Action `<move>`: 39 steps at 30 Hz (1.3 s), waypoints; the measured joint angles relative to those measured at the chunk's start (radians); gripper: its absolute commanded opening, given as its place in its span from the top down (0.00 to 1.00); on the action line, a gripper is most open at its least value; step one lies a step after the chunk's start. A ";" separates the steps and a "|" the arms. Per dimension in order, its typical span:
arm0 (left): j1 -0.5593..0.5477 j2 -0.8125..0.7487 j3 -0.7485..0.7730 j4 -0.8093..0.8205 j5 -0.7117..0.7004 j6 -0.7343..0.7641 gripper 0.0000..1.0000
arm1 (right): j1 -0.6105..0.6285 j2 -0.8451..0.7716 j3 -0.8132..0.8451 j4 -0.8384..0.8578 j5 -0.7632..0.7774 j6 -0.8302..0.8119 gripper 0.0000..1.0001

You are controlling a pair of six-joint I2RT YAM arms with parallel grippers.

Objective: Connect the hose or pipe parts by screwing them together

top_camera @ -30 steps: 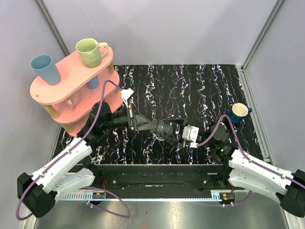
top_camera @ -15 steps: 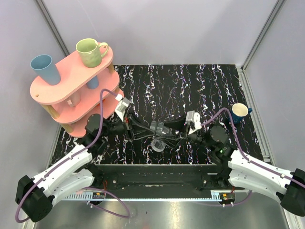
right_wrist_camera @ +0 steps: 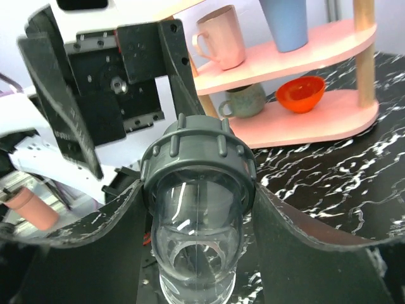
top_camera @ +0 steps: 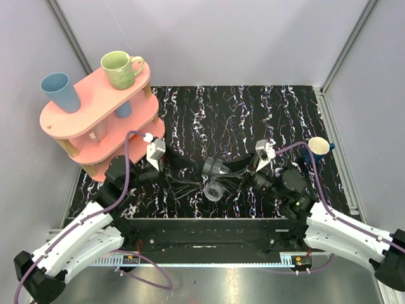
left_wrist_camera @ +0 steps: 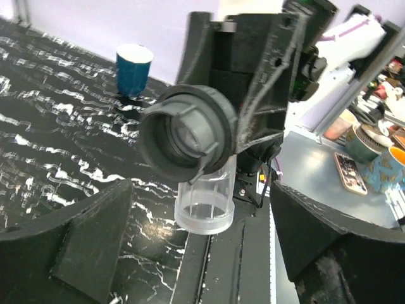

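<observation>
The hose or pipe parts show as one piece: a dark grey ribbed collar point(top_camera: 212, 166) seated on a clear elbow whose flared end point(top_camera: 214, 192) points down over the table's near edge. My right gripper point(top_camera: 229, 174) is shut on it; in the right wrist view the collar point(right_wrist_camera: 197, 161) and clear elbow point(right_wrist_camera: 196, 240) sit between its fingers point(right_wrist_camera: 297, 247). My left gripper point(top_camera: 188, 174) stands open just left of the piece, not touching it. Its wide-apart fingers point(left_wrist_camera: 76, 247) frame the collar point(left_wrist_camera: 186, 133) and clear end point(left_wrist_camera: 205, 209) ahead of them.
A pink three-tier shelf point(top_camera: 95, 120) at the back left carries a blue cup point(top_camera: 60, 92) and a green mug point(top_camera: 120, 68), with a pink mug point(right_wrist_camera: 221, 38) and an orange bowl point(right_wrist_camera: 300, 94) lower down. A dark blue mug point(top_camera: 316, 149) stands at the right.
My left gripper has let go of the fitting, opened wide and drawn back to the left. The right gripper still holds the piece, turned so the clear end points down.
</observation>
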State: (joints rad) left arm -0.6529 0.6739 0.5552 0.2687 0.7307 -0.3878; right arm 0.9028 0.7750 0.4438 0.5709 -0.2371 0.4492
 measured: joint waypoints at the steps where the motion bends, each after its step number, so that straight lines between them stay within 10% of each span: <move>1: 0.000 -0.001 0.031 -0.062 -0.020 0.000 0.09 | 0.000 -0.023 0.001 -0.022 0.012 -0.027 1.00; 13: 0.079 0.153 0.390 -0.651 -0.104 -0.287 0.11 | 0.002 -0.082 -0.022 -0.091 -0.095 -0.724 1.00; 25: 0.111 0.209 0.323 -0.550 0.101 -0.581 0.11 | 0.145 -0.106 0.023 -0.230 -0.080 -1.275 1.00; 39: 0.111 0.251 0.238 -0.463 0.129 -0.711 0.20 | 0.275 -0.007 0.029 -0.210 0.045 -1.437 1.00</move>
State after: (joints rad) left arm -0.5415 0.9245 0.7937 -0.1944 0.8600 -1.0988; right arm 1.1778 0.7681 0.4725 0.3607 -0.1917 -0.9882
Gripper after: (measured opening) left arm 0.779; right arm 0.643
